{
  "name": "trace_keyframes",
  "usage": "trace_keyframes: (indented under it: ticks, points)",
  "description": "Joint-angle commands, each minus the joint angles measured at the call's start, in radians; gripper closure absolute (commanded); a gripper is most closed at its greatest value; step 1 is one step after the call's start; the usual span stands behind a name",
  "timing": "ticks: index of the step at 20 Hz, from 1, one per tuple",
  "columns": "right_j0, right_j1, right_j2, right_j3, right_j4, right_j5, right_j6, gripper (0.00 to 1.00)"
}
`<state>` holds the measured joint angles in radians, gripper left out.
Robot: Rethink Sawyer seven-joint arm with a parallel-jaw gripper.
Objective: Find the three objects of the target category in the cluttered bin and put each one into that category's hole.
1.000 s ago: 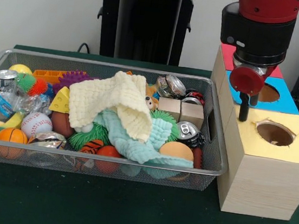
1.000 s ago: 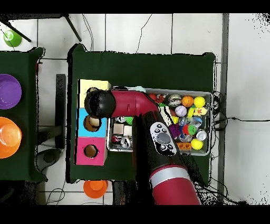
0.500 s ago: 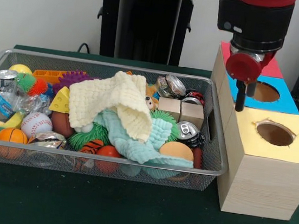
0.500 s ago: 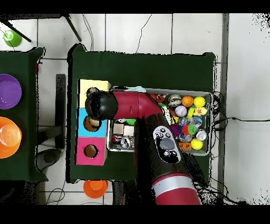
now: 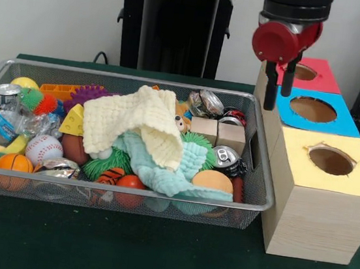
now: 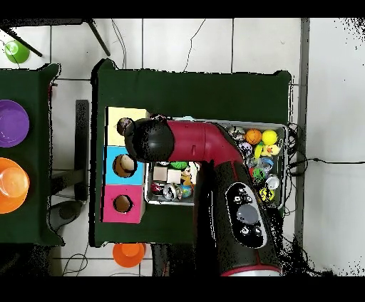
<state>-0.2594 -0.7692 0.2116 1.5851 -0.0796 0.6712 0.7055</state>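
- Front view: a wide wire-mesh bin sits on a dark green table, heaped with small toys, balls, crushed cans and two wooden cubes.
- A large cream cloth lies draped over a mint cloth in the middle of the heap.
- None of the small ruffled bundles with the red, blue, yellow and white pattern shows anywhere in the bin (they may be buried under the cloths, or some may already be gone; it cannot be told).
- To the right of the bin stands a row of pale wooden boxes. The nearest has a yellow top with a round hole; behind it come a blue-topped hole and a red-topped hole.
- The gripper hangs from the red arm above the gap between the bin's right end and the boxes, well clear of the clutter. Two dark fingers point down fully open with nothing between them.
- Overhead view: the arm stretches across the bin, covering its middle, and its round end sits beside the yellow box.
- Judgement: this looks like the searching step, with the gripper empty-handed.
- The next move probably calls for travelling over the bin and lifting or pushing aside the cloths to uncover a patterned bundle.
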Motion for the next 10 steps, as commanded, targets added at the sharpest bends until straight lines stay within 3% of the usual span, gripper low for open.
trace_keyframes:
  ticks: [1,8,10]
  points:
    - [-0.027,-0.003,-0.045,0.008,0.013,0.084,0.231,0.00]
    - [-0.051,-0.018,-0.024,0.036,0.047,0.053,0.224,0.00]
    - [-0.041,-0.014,-0.036,0.024,0.032,0.116,0.209,0.00]
